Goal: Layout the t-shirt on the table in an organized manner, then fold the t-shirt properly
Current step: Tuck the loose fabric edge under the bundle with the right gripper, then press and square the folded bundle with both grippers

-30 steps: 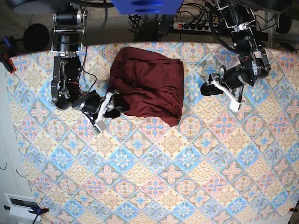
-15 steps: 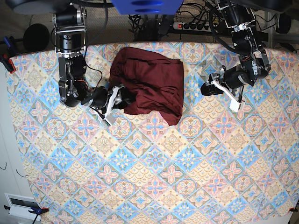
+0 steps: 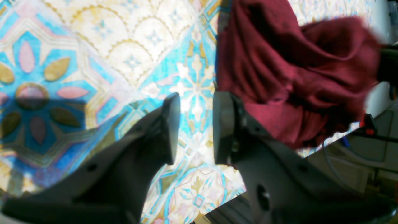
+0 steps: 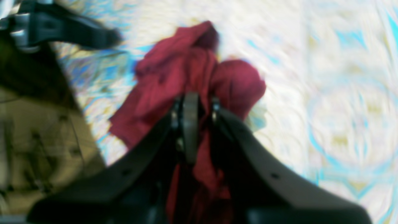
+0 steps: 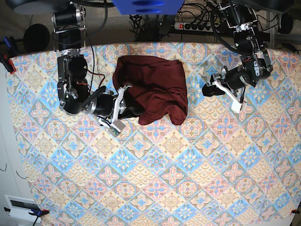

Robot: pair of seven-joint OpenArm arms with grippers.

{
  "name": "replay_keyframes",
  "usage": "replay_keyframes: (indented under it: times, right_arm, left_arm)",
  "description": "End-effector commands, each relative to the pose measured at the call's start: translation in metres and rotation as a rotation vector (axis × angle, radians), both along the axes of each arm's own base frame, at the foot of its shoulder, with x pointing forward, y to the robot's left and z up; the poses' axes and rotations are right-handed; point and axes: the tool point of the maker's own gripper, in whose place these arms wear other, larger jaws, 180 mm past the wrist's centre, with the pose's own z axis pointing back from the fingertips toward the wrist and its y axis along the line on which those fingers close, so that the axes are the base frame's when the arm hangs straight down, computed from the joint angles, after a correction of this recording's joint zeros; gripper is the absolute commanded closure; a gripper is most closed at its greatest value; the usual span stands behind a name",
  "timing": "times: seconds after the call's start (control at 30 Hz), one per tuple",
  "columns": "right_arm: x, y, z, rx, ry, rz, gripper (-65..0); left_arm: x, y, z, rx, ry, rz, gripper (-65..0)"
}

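The dark maroon t-shirt [image 5: 157, 87] lies bunched near the far edge of the table [image 5: 188, 179]. My right gripper [image 5: 128, 107], on the left of the base view, is shut on the shirt's lower left edge. In the right wrist view the fingers [image 4: 190, 124] pinch the maroon cloth [image 4: 186, 68], which is lifted in a blurred bunch. My left gripper [image 5: 206, 90] hangs right of the shirt, apart from it. In the left wrist view its jaws [image 3: 192, 124] stand slightly open and empty over the tablecloth [image 3: 93, 46], with the shirt [image 3: 295, 71] beyond them.
A power strip with cables [image 5: 193, 24] lies behind the table's far edge. A clamp [image 5: 5, 61] holds the cloth at the far left corner. The table edge [image 3: 273, 161] shows near the shirt in the left wrist view.
My right gripper has moved right and toward the table's near side, dragging the shirt's left edge with it. The shirt has shifted right and changed shape. The left arm has not moved.
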Motion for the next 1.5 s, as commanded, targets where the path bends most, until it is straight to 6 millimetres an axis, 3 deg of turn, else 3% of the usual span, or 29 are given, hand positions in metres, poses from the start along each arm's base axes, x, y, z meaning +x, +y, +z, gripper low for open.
replay_keyframes:
  times: [0.0, 0.1, 0.27, 0.5, 0.73, 0.83, 1.23, 1.47]
  right_arm:
    - [0.002, 0.01, 0.023, 0.039, -0.069, 0.03, -2.3]
    - [-0.015, 0.027, 0.029, 0.029, -0.095, 0.103, -2.3]
    - [-0.04, 0.037, 0.013, -0.022, -0.073, 0.175, -2.6]
    - [-0.03, 0.017, -0.015, -0.234, -0.112, 0.152, -3.9]
    - [-0.03, 0.011, -0.02, -0.275, -0.12, 0.148, -15.8]
    - [-0.031, 0.008, -0.022, -0.283, -0.117, 0.146, -17.8]
    - [-0.046, 0.007, -0.016, -0.292, -0.142, 0.172, -7.7]
    - [-0.073, 0.037, -0.023, -0.283, -0.135, 0.303, -7.5]
  left_arm:
    - [0.009, 0.002, 0.012, -0.002, -0.046, -0.001, -16.9]
    - [0.008, 0.002, 0.011, 0.003, -0.045, -0.001, -16.9]
    - [0.008, 0.002, 0.011, 0.003, -0.045, -0.001, -16.8]
    - [0.009, 0.002, 0.011, 0.0, -0.046, -0.001, -17.0]
    - [0.008, 0.001, 0.011, -0.003, -0.045, -0.001, -17.1]
    - [0.008, 0.0, 0.011, -0.006, -0.045, -0.001, -17.1]
    - [0.008, 0.0, 0.011, -0.008, -0.045, 0.0, -17.1]
    - [0.008, 0.0, 0.011, -0.008, -0.045, 0.0, -17.1]
